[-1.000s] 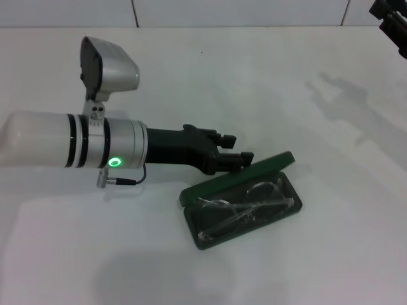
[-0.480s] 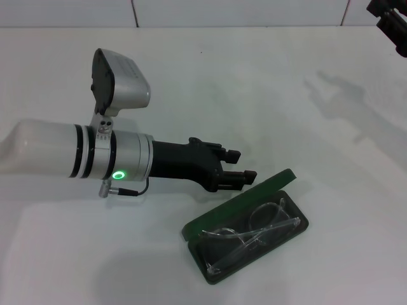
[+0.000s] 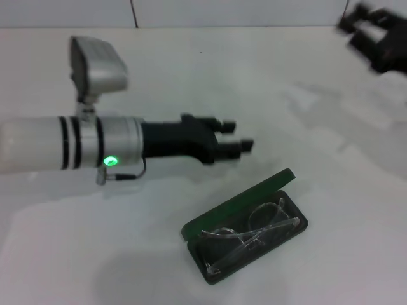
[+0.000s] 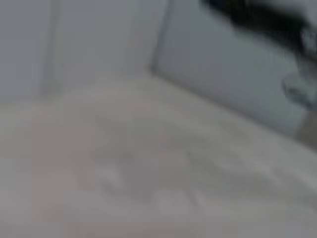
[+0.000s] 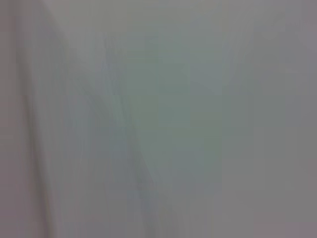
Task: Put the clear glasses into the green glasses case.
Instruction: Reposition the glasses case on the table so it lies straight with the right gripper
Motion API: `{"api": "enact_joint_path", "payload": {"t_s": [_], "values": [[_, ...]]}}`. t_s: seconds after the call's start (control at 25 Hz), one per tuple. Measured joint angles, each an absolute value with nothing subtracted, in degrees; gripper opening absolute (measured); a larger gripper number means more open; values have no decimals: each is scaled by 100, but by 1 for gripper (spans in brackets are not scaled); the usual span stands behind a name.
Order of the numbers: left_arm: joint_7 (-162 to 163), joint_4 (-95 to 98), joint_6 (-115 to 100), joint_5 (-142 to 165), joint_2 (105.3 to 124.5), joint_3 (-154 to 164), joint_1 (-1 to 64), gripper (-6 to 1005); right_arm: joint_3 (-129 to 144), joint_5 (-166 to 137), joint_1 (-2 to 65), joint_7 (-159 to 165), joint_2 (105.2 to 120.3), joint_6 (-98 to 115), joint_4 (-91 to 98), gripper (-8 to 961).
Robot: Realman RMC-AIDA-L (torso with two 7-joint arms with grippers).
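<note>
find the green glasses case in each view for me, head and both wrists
Head view: the green glasses case lies open, low and right of centre, with the clear glasses inside it.
Left wrist view: not in it.
Right wrist view: not in it.
Shared landmark: only the white table, as seen in the left wrist view.

The green glasses case (image 3: 245, 232) lies open on the counter (image 3: 191, 76), lower right of centre in my head view, its lid raised along the far edge. The clear glasses (image 3: 251, 227) lie inside it. My left tool (image 3: 235, 136) hangs above and left of the case, apart from it, my arm reaching in from the left edge. My right tool (image 3: 375, 35) sits in the upper right corner, probably above the counter's far side.
</note>
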State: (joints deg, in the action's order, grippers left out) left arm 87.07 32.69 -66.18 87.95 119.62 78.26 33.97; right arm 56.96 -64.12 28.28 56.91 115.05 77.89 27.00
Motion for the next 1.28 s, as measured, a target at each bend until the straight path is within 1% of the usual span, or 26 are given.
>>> {"api": "enact_joint_path", "payload": {"t_s": [0.24,0.36,0.52,0.72,0.76,0.88,1.08,1.28], "values": [[7559,3341,-7140,7346,11969,6876,2714,587,6576,-8226,2838,6647,11309,8368,4007,362],[7216,3309,-7440,6814,11948,6658,2391,587,6603,-9329,2928,7212,11290,8742,4716,362],[7104,3315,-7665,6686,11936,6460,2142,587,6584,-10350,2971,7809,11354,9034,5626,361],[7088,3291,-7745,6721,11936,6373,2064,586,6718,-11129,3111,8095,11527,9197,6150,365],[7085,3289,-7745,6723,11937,6375,2062,586,6787,-11203,3149,8103,11542,9212,6168,366],[7082,3265,-7747,6726,11936,6396,2088,586,7064,-11293,3304,8126,11552,9245,6149,451],[7080,3242,-7755,6734,11935,6422,2132,586,7354,-11568,3639,8196,11567,9186,5967,662],[7083,3243,-7758,6830,11931,6434,2179,586,7907,-11734,3850,8468,11584,8742,5868,713]]}}
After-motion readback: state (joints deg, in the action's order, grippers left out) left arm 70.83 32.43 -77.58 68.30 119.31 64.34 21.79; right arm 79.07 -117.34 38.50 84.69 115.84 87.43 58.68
